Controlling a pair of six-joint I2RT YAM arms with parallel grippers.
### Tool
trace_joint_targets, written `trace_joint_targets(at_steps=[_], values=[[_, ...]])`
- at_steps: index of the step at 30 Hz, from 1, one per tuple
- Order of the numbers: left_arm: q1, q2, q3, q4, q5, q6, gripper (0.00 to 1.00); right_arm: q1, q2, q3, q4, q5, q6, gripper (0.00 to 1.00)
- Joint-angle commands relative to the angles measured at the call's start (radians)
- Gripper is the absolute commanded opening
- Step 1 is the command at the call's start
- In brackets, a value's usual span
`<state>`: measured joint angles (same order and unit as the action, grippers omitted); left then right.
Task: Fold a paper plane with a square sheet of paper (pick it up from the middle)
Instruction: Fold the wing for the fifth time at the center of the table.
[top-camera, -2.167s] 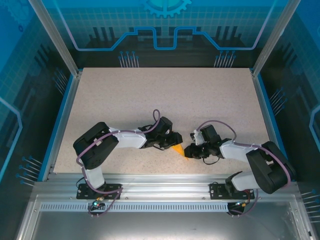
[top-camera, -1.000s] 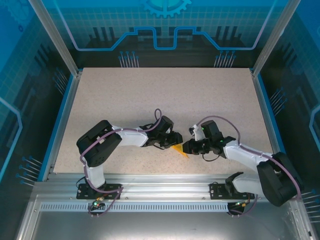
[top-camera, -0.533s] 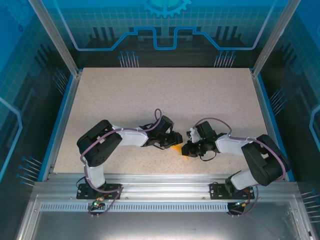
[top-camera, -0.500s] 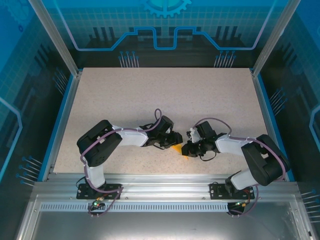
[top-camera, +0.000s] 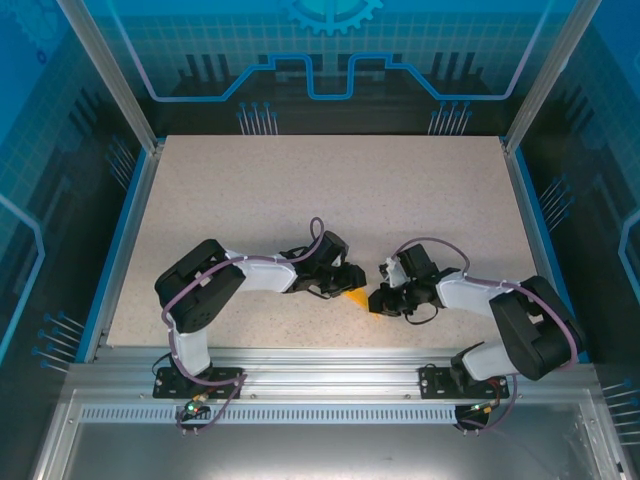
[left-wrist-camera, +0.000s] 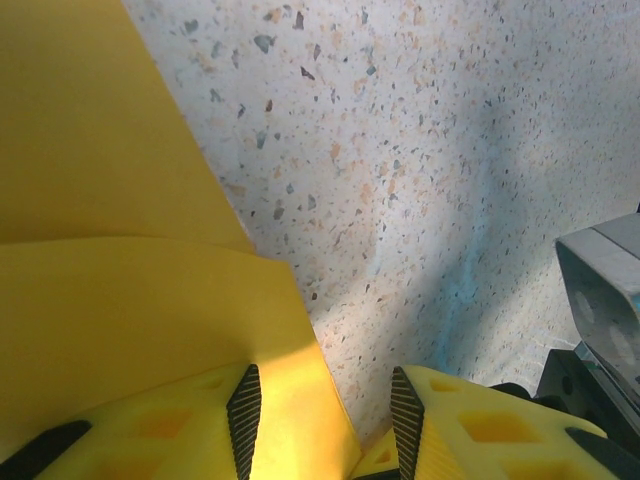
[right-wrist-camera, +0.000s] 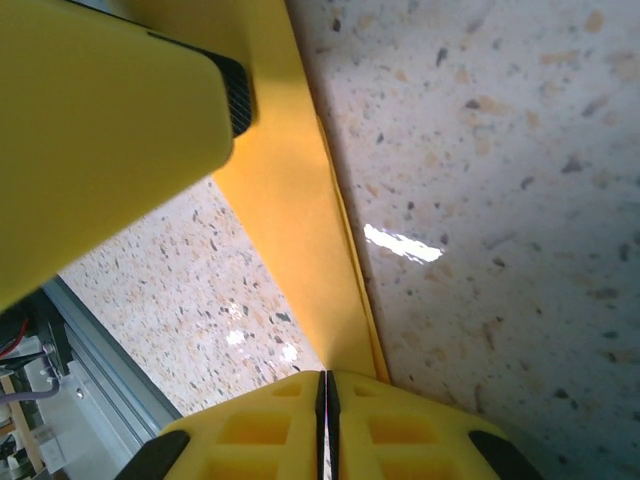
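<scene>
Paper (top-camera: 356, 297) unmoved; right gripper (right-wrist-camera: 325, 380) re-angled, jaws closed on its fold; left gripper (left-wrist-camera: 322, 392) half-open, holding nothing, 1 finger over it. We're creasing.

I look down on a pale, speckled stone-look surface (top-camera: 330, 190) edged with a thin blue trim (top-camera: 127, 240). Translucent blue wall panels printed with circuit lines and a gear (top-camera: 330, 45) close off the back and both sides, framed by slanted silver aluminium posts (top-camera: 108, 75). Across the lower frame runs a slotted aluminium rail (top-camera: 330, 360), with a dull grey metal sheet (top-camera: 330, 450) below it. My right wrist view catches a bright glint of light (right-wrist-camera: 402, 243) on the speckled top.
</scene>
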<state>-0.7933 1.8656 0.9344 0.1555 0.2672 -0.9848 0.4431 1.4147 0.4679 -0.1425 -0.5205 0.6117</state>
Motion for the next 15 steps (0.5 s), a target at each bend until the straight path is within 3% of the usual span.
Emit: trace_joint_targets(at_steps=[1, 7, 15], values=[[0.014, 0.035, 0.011, -0.044, -0.003, 0.027, 0.43, -0.014, 0.018, -0.036, -0.081, 0.022, 0.001, 0.12], [0.016, 0.038, 0.012, -0.043, 0.000, 0.026, 0.43, -0.012, 0.031, -0.037, -0.143, 0.086, 0.033, 0.09], [0.016, 0.037, 0.011, -0.042, 0.003, 0.026, 0.43, -0.017, -0.073, -0.051, -0.222, 0.121, 0.038, 0.11]])
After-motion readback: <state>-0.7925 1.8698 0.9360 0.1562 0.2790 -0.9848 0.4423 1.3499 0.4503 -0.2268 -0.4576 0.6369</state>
